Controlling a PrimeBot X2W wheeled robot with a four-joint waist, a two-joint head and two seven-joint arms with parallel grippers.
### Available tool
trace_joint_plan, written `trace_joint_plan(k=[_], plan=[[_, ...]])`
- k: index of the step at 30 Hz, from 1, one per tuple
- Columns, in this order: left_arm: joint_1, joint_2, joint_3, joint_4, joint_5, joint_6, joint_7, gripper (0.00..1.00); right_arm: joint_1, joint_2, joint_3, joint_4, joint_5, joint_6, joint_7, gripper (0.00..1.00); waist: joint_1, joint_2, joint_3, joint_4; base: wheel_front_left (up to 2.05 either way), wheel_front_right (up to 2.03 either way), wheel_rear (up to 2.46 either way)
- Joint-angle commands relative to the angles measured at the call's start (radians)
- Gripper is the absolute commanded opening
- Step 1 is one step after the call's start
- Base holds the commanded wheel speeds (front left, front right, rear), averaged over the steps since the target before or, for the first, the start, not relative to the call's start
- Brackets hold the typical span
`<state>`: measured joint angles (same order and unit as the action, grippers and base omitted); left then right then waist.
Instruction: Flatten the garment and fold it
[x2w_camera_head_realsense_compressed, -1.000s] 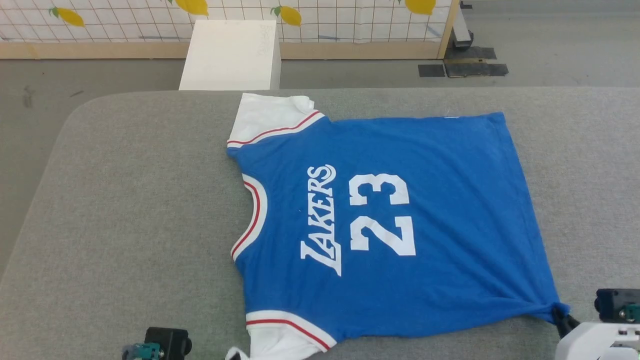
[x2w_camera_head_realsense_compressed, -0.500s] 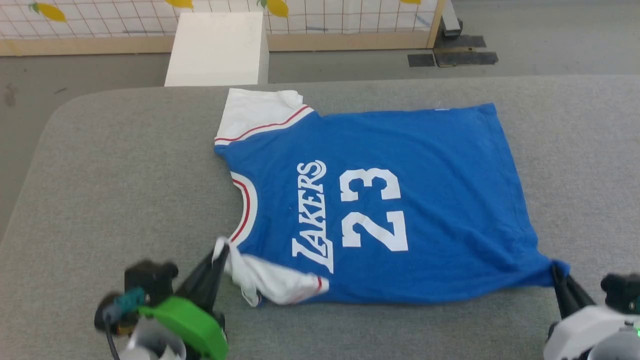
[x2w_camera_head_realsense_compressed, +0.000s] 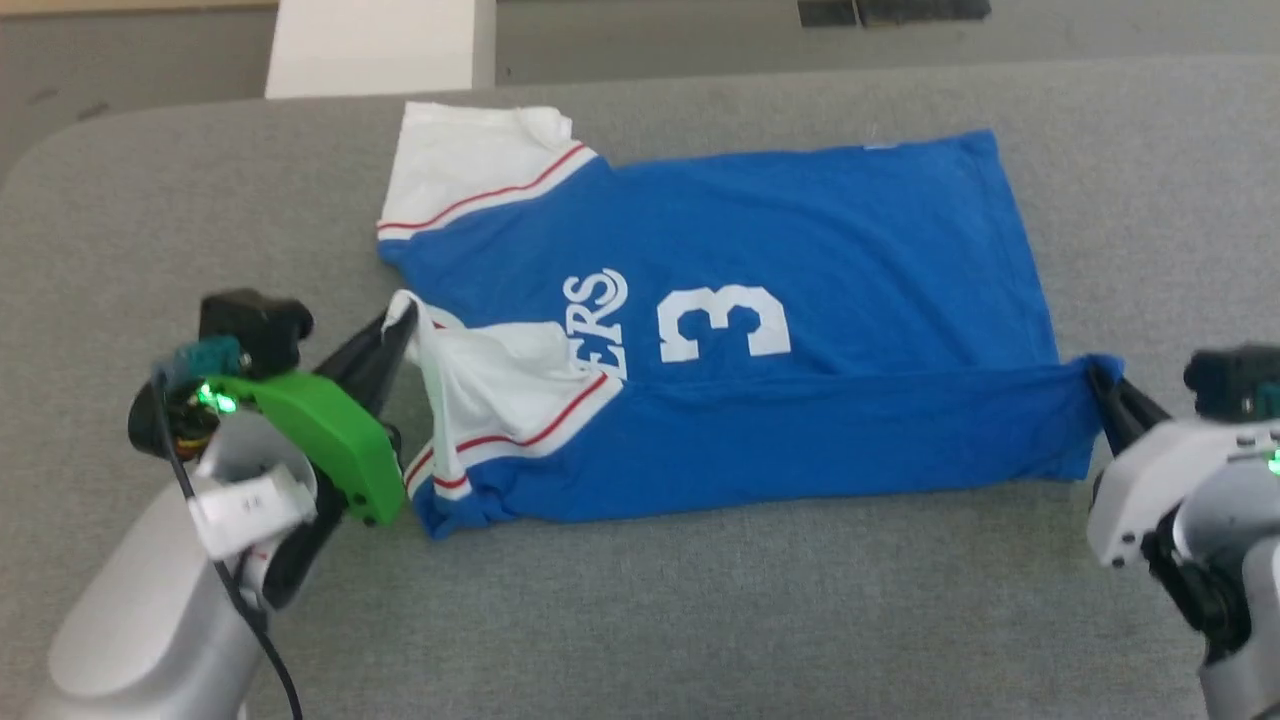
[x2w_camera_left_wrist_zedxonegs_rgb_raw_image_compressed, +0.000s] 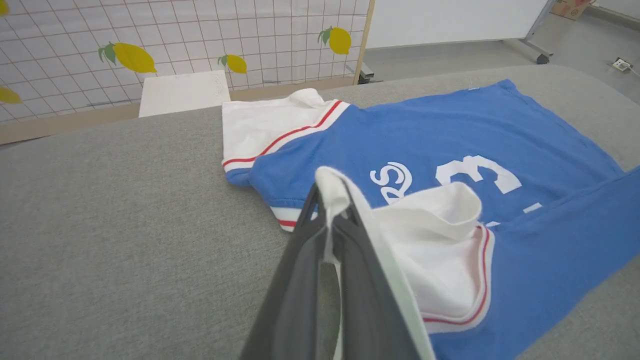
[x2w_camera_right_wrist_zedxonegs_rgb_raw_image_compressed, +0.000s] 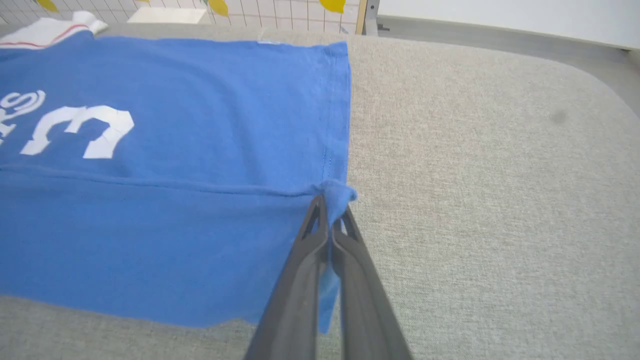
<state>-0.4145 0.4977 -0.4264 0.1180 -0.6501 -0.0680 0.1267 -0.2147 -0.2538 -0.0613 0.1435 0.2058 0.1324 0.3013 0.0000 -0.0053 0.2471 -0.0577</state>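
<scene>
Head view: left gripper (x2w_camera_head_realsense_compressed: 398, 322) jaws pinch garment (x2w_camera_head_realsense_compressed: 850, 250) sleeve, right gripper (x2w_camera_head_realsense_compressed: 1097, 378) jaws pinch hem corner. Risk: thin pinches slip, crumpled sleeve bunches, fold line skews.

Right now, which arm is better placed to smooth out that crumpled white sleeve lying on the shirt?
Left, probably. The left gripper is shut on that sleeve of the garment; the right gripper is pinching the hem corner at the opposite end.
</scene>
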Motion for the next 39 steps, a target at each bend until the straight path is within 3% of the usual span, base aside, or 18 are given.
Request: trace_joint_plan(k=[1,12,19,20,21,22,23,24,31,35,39], plan=[[-0.028,0.006,0.0,0.018,-0.01,-0.006,0.017,0.0,-0.03,-0.006,0.004,0.016,0.011,-0.002,0.015,0.0,0.0,0.0053,0.056,-0.019,0.0,0.0,0.0],[-0.104,-0.012,-0.02,0.222,-0.122,-0.009,0.246,0.0,-0.191,-0.029,0.051,0.166,0.09,-0.002,0.19,0.0,0.0,0.0053,0.156,-0.035,0.0,0.0,0.0],[-0.091,-0.019,-0.024,0.254,-0.204,0.014,0.396,0.0,-0.236,-0.04,0.076,0.212,0.146,-0.002,0.342,0.0,0.0,0.0053,0.157,-0.035,0.0,0.0,0.0],[-0.089,-0.02,-0.021,0.25,-0.206,0.019,0.395,0.21,-0.236,-0.038,0.072,0.211,0.15,-0.002,0.351,0.0,0.0,0.0053,0.155,-0.034,0.0,0.0,0.0],[-0.086,-0.02,-0.015,0.238,-0.203,0.028,0.379,0.92,-0.234,-0.035,0.062,0.206,0.156,-0.002,0.358,0.08,0.0,0.0053,0.146,-0.031,0.0,0.0,0.0],[-0.082,-0.02,-0.01,0.23,-0.199,0.033,0.362,1.0,-0.231,-0.033,0.057,0.199,0.157,-0.002,0.354,0.33,0.0,0.0053,0.139,-0.029,0.0,0.0,0.0],[-0.076,-0.02,-0.003,0.219,-0.19,0.04,0.333,1.0,-0.224,-0.03,0.051,0.188,0.158,-0.002,0.346,0.88,0.0,0.0053,0.129,-0.026,0.0,0.0,0.0],[-0.072,-0.019,0.004,0.209,-0.178,0.045,0.3,1.0,-0.217,-0.029,0.048,0.178,0.158,-0.002,0.335,1.0,0.0,0.0053,0.119,-0.024,0.0,0.0,0.0],[0.023,-0.057,0.075,0.118,-0.061,0.128,-0.094,1.0,-0.1,-0.001,0.0,0.071,0.147,-0.002,0.08,1.0,0.0,0.0053,0.015,-0.001,0.0,0.0,0.0],[0.114,-0.095,0.09,0.067,-0.025,0.162,-0.262,1.0,-0.006,0.039,-0.025,0.017,0.126,-0.002,-0.102,1.0,0.0,0.0053,-0.045,0.007,0.0,0.0,0.0],[0.209,-0.135,0.094,0.011,-0.004,0.193,-0.351,1.0,0.086,0.111,-0.058,-0.026,0.098,-0.002,-0.273,1.0,0.0,0.0053,-0.088,0.008,0.0,0.0,0.0]])
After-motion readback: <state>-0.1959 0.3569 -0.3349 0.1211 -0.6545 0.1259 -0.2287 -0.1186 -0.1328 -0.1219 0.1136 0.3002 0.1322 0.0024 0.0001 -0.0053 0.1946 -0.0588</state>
